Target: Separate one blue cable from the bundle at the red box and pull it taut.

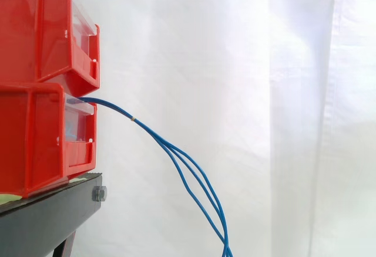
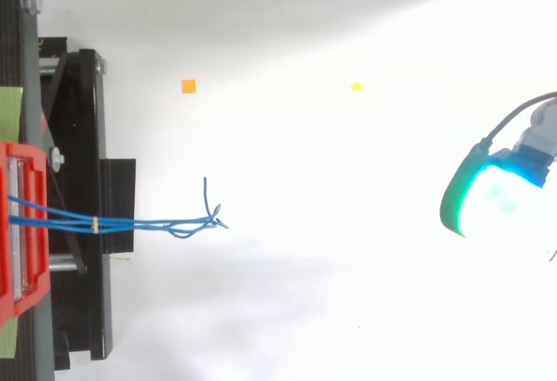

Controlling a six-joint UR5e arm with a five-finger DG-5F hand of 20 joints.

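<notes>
Blue cables (image 2: 148, 222) hang loose, the hand (image 2: 496, 200) well apart.
They spill from the lower red bin (image 1: 41, 142) past the black stand (image 1: 50, 216) edge, a pale band (image 1: 133, 118) keeping the strands together; whether the hand is open, I cannot tell.

You have 2 red bins (image 1: 35, 40), 3 blue cables (image 1: 189, 172), 1 yellow tie (image 1: 133, 118), 1 black stand (image 1: 47, 217), 1 hand (image 2: 492, 203), 1 orange marker (image 2: 188, 86) and 1 yellow marker (image 2: 356, 87).

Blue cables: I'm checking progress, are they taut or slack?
Slack: the blue cables droop in a curve from the lower red bin, with the robot hand well apart.
</notes>
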